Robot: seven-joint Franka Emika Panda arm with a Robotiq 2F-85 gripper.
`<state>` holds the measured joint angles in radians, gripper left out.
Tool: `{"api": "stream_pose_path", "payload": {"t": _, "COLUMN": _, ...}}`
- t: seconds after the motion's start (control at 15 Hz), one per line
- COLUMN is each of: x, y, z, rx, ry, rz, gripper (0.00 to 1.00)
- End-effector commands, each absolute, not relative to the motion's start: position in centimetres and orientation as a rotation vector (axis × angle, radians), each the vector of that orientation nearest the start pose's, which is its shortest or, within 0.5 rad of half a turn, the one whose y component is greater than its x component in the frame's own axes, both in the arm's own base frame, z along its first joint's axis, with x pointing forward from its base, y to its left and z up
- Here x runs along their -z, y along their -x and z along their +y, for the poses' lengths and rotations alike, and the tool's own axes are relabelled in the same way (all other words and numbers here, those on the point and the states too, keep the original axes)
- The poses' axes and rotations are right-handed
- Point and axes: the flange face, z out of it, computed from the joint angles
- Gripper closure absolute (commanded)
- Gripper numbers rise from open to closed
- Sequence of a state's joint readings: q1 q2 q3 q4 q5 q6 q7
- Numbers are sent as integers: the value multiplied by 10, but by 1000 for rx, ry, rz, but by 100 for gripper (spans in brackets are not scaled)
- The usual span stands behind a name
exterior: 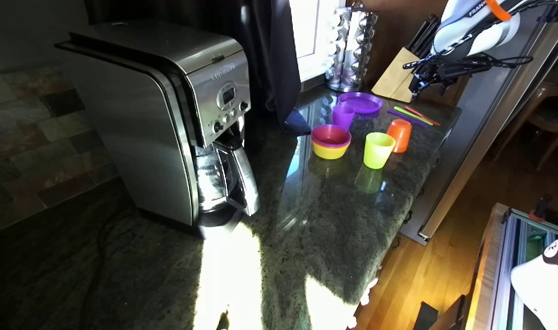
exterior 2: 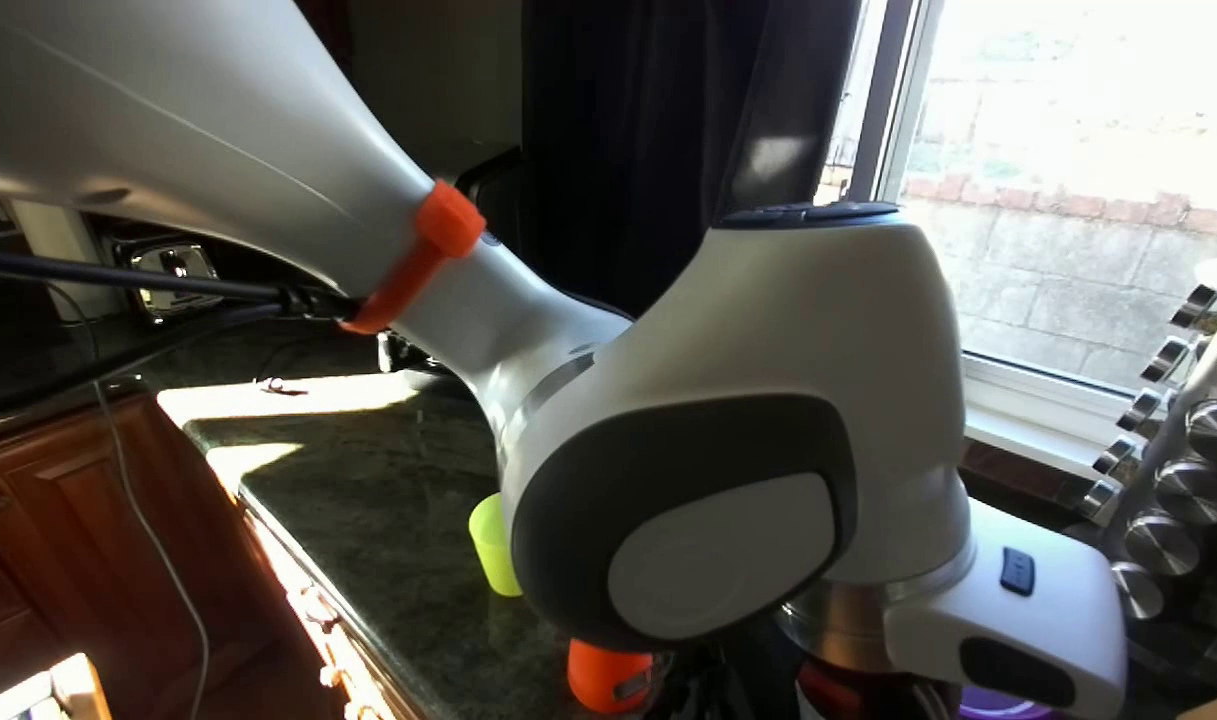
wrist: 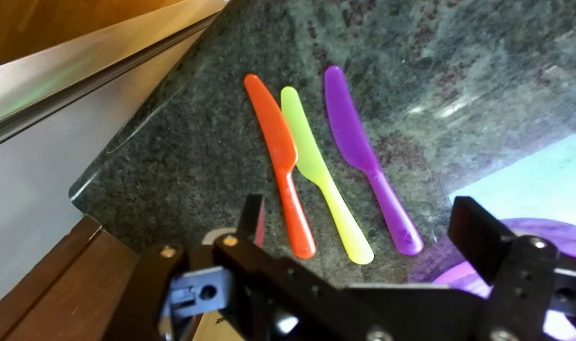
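Knives, three: orange knife (wrist: 283, 161), lime knife (wrist: 318, 173), purple knife (wrist: 366, 163), laid flat on a dark stone counter (wrist: 174, 161). In the wrist view, long axes are slanted near-parallel, blades directed up-left, handles down-right. Gripper (wrist: 363, 227): fingers are set wide apart, handle ends framed between.

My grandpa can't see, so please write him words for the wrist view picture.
A slim orange plastic knife, a slim lime plastic knife and a slim purple plastic knife lie side by side on a dark green speckled stone counter. The open black two-fingered gripper holds nothing, and a round purple plastic plate shows partly at lower right.
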<state>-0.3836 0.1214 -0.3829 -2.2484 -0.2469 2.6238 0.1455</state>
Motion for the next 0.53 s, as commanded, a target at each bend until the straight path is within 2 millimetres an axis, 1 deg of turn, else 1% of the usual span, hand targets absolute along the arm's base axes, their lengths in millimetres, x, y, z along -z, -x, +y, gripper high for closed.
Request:
{"api": "stream_pose_path", "payload": {"t": 0.0, "x": -341, "y": -409, "z": -383, "rx": 314, "ry": 3182, "rz": 1165, "gripper": 0}}
{"api": "stream_pose_path", "payload": {"t": 0.07, "x": -340, "y": -410, "z": -389, "rx": 285, "ry": 3180, "rz": 1144, "gripper": 0}}
{"api": "stream_pose_path", "payload": {"t": 0.13, "x": -338, "y": -410, "z": -395, "rx": 277, "ry": 3179, "rz": 1145, "gripper": 0}}
{"api": "stream_pose_path", "payload": {"t": 0.33, "x": -335, "y": -408, "z": -410, "rx": 271, "ry": 3168, "rz": 1064, "gripper": 0}}
{"api": "stream_pose_path", "payload": {"t": 0.4, "x": -333, "y": -407, "z": -415, "rx": 269, "ry": 3168, "rz": 1030, "gripper": 0}}
{"api": "stream_pose_path", "payload": {"t": 0.47, "x": -330, "y": -407, "z": -421, "rx": 254, "ry": 3171, "rz": 960, "gripper": 0}}
